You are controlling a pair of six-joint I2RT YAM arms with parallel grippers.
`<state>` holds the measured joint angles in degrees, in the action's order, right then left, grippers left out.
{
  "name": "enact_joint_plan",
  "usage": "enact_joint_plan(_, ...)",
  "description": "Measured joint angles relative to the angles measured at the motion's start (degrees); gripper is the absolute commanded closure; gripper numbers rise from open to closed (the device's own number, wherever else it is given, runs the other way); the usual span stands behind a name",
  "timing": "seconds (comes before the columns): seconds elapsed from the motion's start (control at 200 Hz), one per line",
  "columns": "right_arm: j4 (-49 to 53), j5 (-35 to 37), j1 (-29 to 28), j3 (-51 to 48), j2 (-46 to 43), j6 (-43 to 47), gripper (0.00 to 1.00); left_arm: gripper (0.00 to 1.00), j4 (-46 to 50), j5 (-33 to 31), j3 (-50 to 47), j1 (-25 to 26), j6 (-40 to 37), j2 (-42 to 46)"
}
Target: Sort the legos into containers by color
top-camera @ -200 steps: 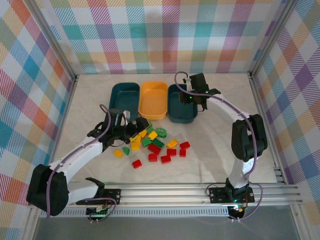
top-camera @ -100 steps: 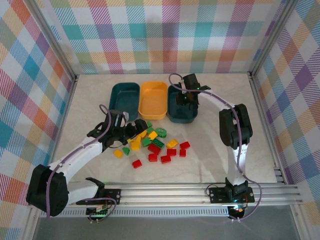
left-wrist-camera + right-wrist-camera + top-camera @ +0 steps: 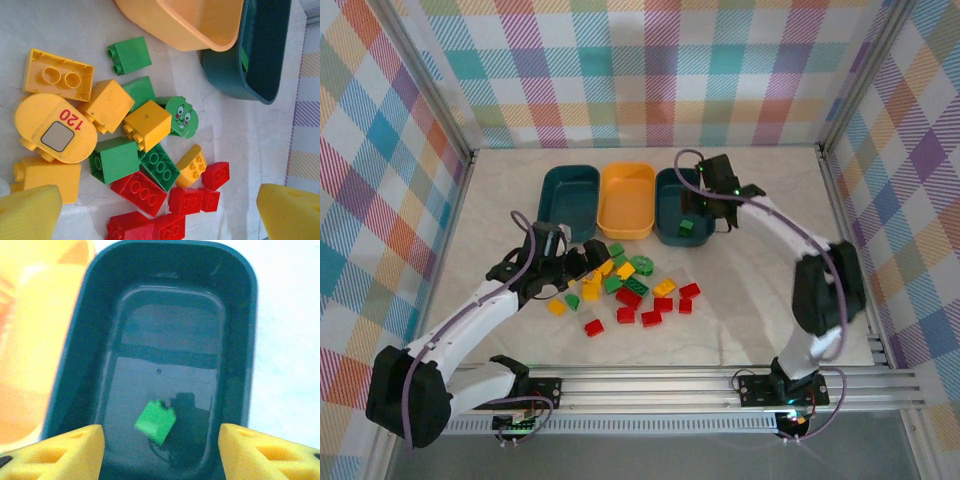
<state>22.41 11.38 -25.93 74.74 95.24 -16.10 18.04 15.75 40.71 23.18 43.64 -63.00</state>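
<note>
Hanging parted and empty over the right teal bin (image 3: 236, 355), the right claw (image 3: 167, 442) has a green brick (image 3: 156, 421) lying below; the left claw (image 3: 160, 215) gapes wide above the legos (image 3: 147, 122), the close-up revealing "120" on a yellow piece (image 3: 55, 127).

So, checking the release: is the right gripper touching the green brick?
Apart. The right wrist view shows the green brick down in the teal bin, dark floor visible between it and both yellow fingertips.

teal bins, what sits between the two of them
The orange-yellow bin sits in a row between the left teal bin and the right teal bin; the top external view shows it.
</note>
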Motion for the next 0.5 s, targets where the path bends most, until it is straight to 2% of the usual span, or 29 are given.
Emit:
enact_joint_plan(0.095, -1.22, 3.76, -4.74, -9.64, -10.58, -6.05, 0.35, 0.00, -0.22, 0.33, -0.02, 0.07, -0.02, -0.13)
enact_joint_plan(0.195, -1.22, 5.27, -9.99, -20.28, -17.64, -13.70, 0.33, 0.00, -0.68, 1.75, -0.07, 0.63, -0.42, -1.01)
enact_joint_plan(0.355, 1.68, 4.79, -15.61, -34.05, -22.95, -27.06, 0.31, 0.00, -2.45, 2.86, -0.15, 2.89, -1.29, -2.93)
enact_joint_plan(0.505, 0.74, 2.21, -16.48, -39.21, -25.24, -35.85, 0.29, 0.00, -3.93, 3.23, -1.11, 3.65, -1.36, -3.30)
